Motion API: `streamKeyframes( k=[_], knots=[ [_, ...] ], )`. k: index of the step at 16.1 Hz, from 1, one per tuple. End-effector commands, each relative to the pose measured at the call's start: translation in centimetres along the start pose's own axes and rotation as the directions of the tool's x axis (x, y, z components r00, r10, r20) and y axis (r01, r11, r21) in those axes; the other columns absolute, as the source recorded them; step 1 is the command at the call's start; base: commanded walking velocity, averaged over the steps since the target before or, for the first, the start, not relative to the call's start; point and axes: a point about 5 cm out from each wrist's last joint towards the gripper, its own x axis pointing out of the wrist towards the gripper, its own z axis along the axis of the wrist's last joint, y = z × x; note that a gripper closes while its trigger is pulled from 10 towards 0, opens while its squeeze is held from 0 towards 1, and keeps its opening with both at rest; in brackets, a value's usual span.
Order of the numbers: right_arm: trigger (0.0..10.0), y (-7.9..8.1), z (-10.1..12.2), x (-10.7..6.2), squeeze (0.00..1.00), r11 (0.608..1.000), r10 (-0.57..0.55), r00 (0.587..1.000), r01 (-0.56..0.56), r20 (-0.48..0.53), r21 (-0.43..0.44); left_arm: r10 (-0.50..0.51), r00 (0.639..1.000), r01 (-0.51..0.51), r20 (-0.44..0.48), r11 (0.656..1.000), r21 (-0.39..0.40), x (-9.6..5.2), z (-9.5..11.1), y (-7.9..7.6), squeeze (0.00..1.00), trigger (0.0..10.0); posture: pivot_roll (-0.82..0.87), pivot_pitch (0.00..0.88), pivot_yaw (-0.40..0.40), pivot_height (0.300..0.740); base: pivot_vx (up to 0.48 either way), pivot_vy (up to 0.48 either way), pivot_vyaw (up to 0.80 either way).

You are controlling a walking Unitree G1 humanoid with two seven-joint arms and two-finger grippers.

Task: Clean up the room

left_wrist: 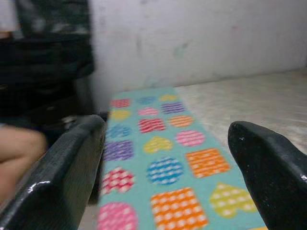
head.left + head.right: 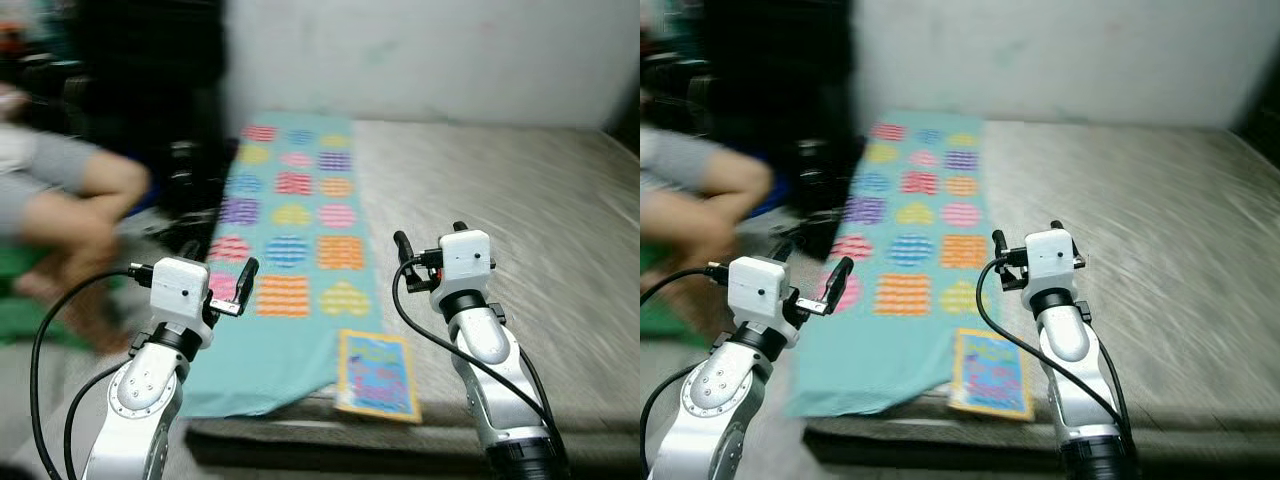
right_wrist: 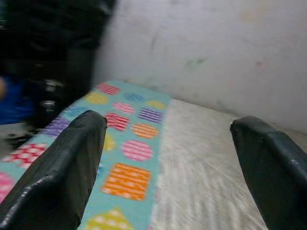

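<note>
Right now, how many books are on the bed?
1. A colorful book lies at the near edge of the mattress, beside the turquoise patterned blanket, between the two raised grippers. The pictures are blurry, so others could be hidden.

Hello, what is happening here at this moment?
The robot stands at the edge of a bare mattress. Both arms are raised over it; the left gripper and right gripper are open and hold nothing. A teal patterned mat lies on the mattress with a colourful book at its near edge. A person sits at the left.

bed [image 2: 520, 230], patterned sheet [image 2: 290, 250], book [image 2: 378, 374]
</note>
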Motion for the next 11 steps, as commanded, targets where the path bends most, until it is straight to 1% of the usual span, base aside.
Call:
streamKeyframes(
  k=[1,3,6,11],
  knots=[
    [10.0,0.06,0.31,0.22,0.00,1.000,0.010,1.000,-0.009,0.014,-0.004,0.004,1.000,-0.004,-0.007,1.000,0.007,-0.07,-0.12,0.16,0.00,10.0,-0.01,0.006,-0.046,0.740,0.000,0.000,0.80],
    [10.0,0.08,0.32,0.26,0.00,1.000,0.011,1.000,-0.011,0.014,-0.004,-0.002,1.000,0.002,-0.006,1.000,0.002,-0.04,-0.09,0.14,0.00,10.0,-0.01,0.006,-0.046,0.740,0.000,-0.244,0.80],
    [10.0,0.12,0.28,0.23,0.00,1.000,0.013,1.000,-0.013,0.015,-0.003,-0.005,1.000,0.005,-0.006,1.000,0.001,-0.07,-0.12,0.08,0.00,10.0,-0.01,0.001,-0.046,0.740,0.000,-0.251,0.52],
    [10.0,0.18,0.27,0.29,0.00,1.000,0.012,1.000,-0.013,0.015,0.011,-0.009,1.000,0.009,-0.003,1.000,-0.001,0.01,-0.08,0.03,0.00,10.0,-0.01,0.000,-0.046,0.740,0.000,-0.253,0.00]
  ],
)
